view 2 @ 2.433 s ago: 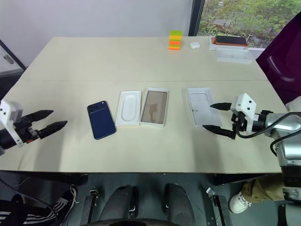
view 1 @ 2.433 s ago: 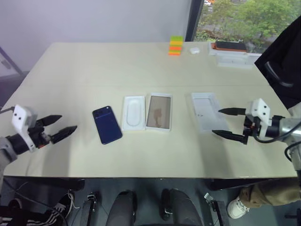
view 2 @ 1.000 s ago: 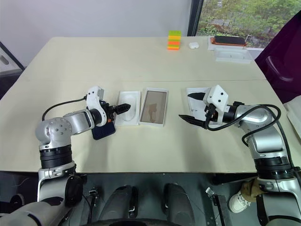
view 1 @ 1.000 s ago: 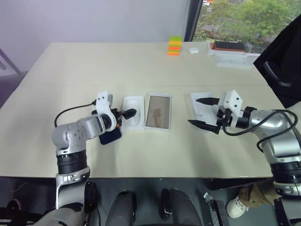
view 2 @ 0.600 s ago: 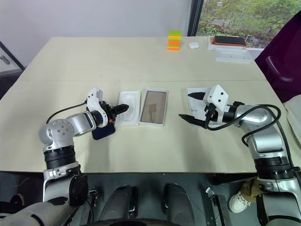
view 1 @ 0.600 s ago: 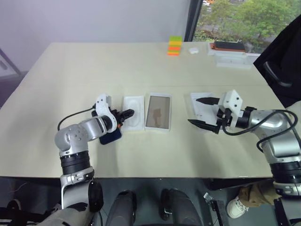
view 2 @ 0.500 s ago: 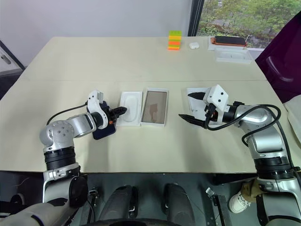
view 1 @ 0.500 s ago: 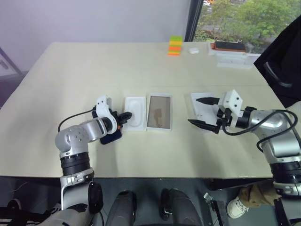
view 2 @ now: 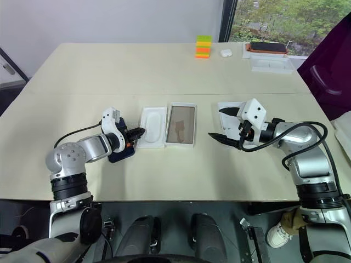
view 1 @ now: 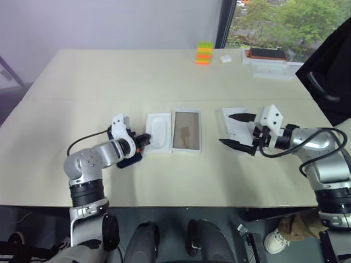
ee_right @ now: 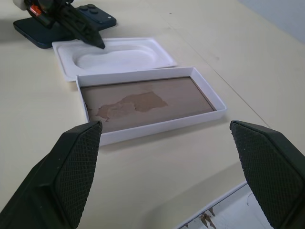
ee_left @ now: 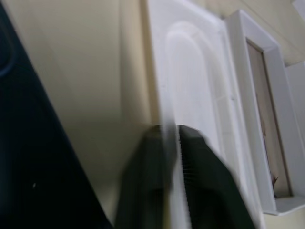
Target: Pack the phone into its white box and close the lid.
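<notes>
The left gripper (view 2: 138, 131) is at the near left edge of the thin insert (view 2: 152, 126). The phone (view 2: 123, 153) lies on the counter (view 2: 164, 66) under that gripper's arm. Just right of the insert lies the white box (view 2: 182, 131), touching it or nearly so. Farther right, the right gripper (view 2: 223, 125) hangs over the near end of the lid (view 2: 232, 118). Far behind that gripper lie a stack of blocks (view 2: 204, 46) and another box (view 2: 272, 63).

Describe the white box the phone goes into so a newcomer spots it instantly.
On the beige table, look at the row of flat items near the front edge, between the two arms. The white box is the shallow tray in the middle of that row. Unlike the all-white insert beside it, its floor is tan-brown and reflective.
</notes>
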You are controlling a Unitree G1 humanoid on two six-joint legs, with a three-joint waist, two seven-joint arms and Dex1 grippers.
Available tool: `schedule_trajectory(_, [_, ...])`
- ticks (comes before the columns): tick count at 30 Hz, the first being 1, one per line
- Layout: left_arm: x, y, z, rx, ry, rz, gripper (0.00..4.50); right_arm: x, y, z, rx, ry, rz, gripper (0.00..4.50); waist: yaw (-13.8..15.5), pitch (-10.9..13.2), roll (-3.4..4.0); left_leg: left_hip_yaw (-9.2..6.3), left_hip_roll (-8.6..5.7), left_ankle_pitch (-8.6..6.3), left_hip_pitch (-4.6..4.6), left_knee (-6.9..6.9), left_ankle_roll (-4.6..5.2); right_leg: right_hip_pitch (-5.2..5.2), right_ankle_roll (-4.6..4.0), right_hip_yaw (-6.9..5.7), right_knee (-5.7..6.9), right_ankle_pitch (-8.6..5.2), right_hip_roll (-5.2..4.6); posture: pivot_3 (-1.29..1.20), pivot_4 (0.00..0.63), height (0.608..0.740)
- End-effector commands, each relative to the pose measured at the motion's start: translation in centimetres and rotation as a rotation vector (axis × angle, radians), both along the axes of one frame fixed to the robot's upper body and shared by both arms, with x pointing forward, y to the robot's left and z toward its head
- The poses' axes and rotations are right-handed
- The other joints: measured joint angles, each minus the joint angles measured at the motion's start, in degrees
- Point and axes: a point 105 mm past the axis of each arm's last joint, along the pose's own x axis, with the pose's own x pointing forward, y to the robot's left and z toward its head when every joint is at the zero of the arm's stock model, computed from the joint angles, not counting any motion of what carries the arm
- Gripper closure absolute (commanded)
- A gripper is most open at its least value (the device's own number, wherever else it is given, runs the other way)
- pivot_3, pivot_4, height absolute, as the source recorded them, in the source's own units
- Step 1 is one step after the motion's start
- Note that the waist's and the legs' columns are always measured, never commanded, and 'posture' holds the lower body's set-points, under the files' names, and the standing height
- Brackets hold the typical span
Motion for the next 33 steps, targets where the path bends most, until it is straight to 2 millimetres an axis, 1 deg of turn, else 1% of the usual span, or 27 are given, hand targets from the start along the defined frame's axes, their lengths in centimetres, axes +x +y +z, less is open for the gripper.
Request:
schedule_trajectory(1, [-0.1, 0.0, 0.7, -0.005, -0.027, -0.005, 4.44, -0.2, 0.5, 1.6, 0.008, -0.067, 0.021, 0.0, 0.0, 0.0, 0.0, 0.0, 0.0, 0.0, 0.0, 0.0, 0.0, 0.0, 0.0, 0.0, 0.0, 0.0, 0.0, 0.0, 0.15, 0.74])
schedule_trajectory(7, [0.0, 0.3, 1.1, -0.048, -0.029, 0.014, 4.44, -0.2, 0.6, 1.6, 0.013, -0.062, 0.023, 0.0, 0.0, 0.0, 0.0, 0.0, 0.0, 0.0, 0.0, 0.0, 0.0, 0.0, 0.0, 0.0, 0.0, 0.0, 0.0, 0.0, 0.15, 0.74])
schedule_trajectory(11, [0.2, 1.5, 2.6, -0.09, -0.055, 0.04, 4.44, -0.9, 1.3, 1.3, 0.044, 0.011, 0.065, 0.0, 0.0, 0.0, -0.01, -0.01, 0.01, 0.0, 0.0, 0.0, 0.0, 0.0, 0.0, 0.0, 0.0, 0.0, 0.01, 0.0, 0.15, 0.74])
schedule_trajectory(14, [0.4, 2.3, 3.1, -0.084, -0.059, 0.062, 4.44, -1.3, 2.0, 1.0, 0.047, 0.045, 0.083, 0.0, 0.0, 0.0, -0.02, -0.03, 0.01, 0.0, -0.01, 0.0, 0.0, 0.0, 0.0, -0.01, 0.0, 0.0, 0.01, 0.0, 0.15, 0.74])
schedule_trajectory(18, [0.9, 3.2, 4.1, -0.076, -0.08, 0.083, 4.44, -1.4, 4.6, 0.0, 0.056, 0.093, 0.108, 0.0, -0.1, 0.0, -0.09, -0.03, 0.01, 0.0, -0.01, 0.0, 0.0, 0.0, 0.0, -0.01, 0.0, 0.0, 0.01, 0.0, 0.15, 0.74])
schedule_trajectory(21, [1.0, 3.7, 4.9, -0.067, -0.1, 0.094, 4.44, -1.6, 5.7, -0.1, 0.05, 0.08, 0.131, 0.0, 0.0, 0.0, -0.08, -0.06, 0.01, 0.0, -0.01, 0.0, 0.0, 0.0, 0.0, -0.01, 0.0, 0.0, 0.02, 0.0, 0.15, 0.74])
schedule_trajectory(24, [1.3, 4.6, 5.5, -0.057, -0.114, 0.106, 4.44, -1.3, 7.3, -0.6, 0.059, 0.111, 0.143, 0.0, 0.0, 0.0, -0.14, -0.06, 0.0, 0.01, -0.02, 0.01, -0.01, 0.0, 0.0, -0.02, 0.0, 0.0, 0.0, 0.0, 0.15, 0.74])
schedule_trajectory(28, [1.5, 5.1, 5.6, -0.046, -0.122, 0.117, 4.44, -0.5, 8.8, -1.1, 0.037, 0.119, 0.144, 0.0, -0.1, 0.0, -0.16, -0.07, 0.0, 0.01, -0.02, 0.01, -0.03, 0.0, -0.01, -0.03, 0.0, 0.0, 0.01, 0.0, 0.15, 0.74])
schedule_trajectory(33, [1.5, 5.2, 5.7, -0.03, -0.138, 0.112, 4.44, -0.2, 10.4, -2.0, -0.019, 0.126, 0.177, 0.0, 0.0, 0.0, -0.18, -0.06, 0.0, 0.02, -0.04, 0.01, -0.03, -0.01, -0.01, -0.03, 0.0, 0.01, -0.02, 0.0, 0.15, 0.74])
